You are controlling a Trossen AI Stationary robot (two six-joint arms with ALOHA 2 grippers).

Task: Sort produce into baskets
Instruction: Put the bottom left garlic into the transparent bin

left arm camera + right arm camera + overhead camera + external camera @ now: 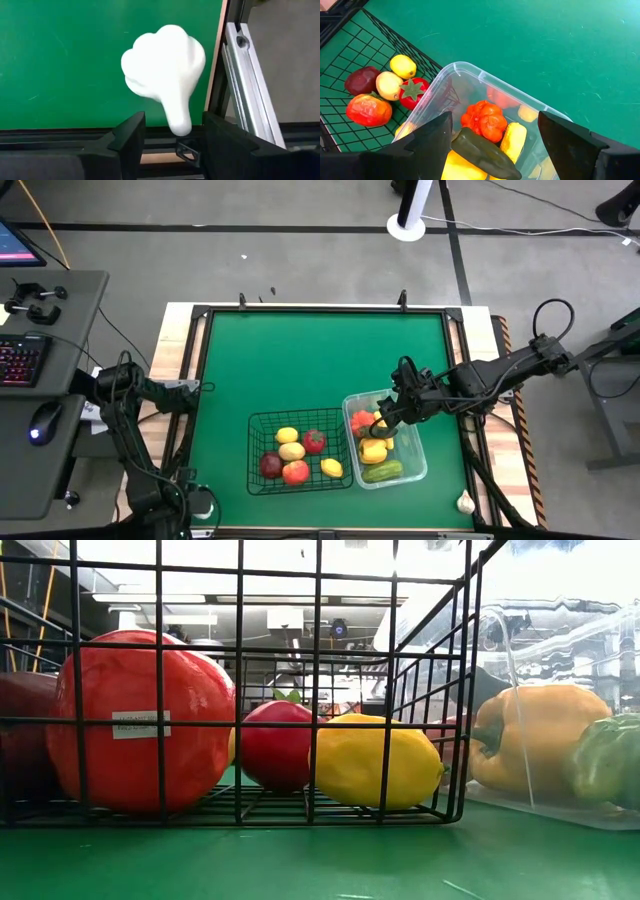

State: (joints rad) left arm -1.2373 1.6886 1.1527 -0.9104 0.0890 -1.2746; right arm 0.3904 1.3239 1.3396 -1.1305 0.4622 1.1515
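Observation:
A white garlic (165,65) shows blurred in the left wrist view, over the green mat's near left corner. Its stem (177,122) stands between the fingers of my left gripper (172,137), which is open with a gap on either side. The black wire basket (252,442) holds lemons, a tomato and apples. The clear tub (421,452) holds a red pepper (484,120), yellow pieces and a dark green one (480,150). My right gripper (495,145) hangs open above the tub, clear of its contents.
Another garlic (466,502) lies on the green mat at the near right corner. A black frame (60,135) and aluminium rails (250,85) edge the mat beside my left gripper. The far half of the green mat (320,360) is bare.

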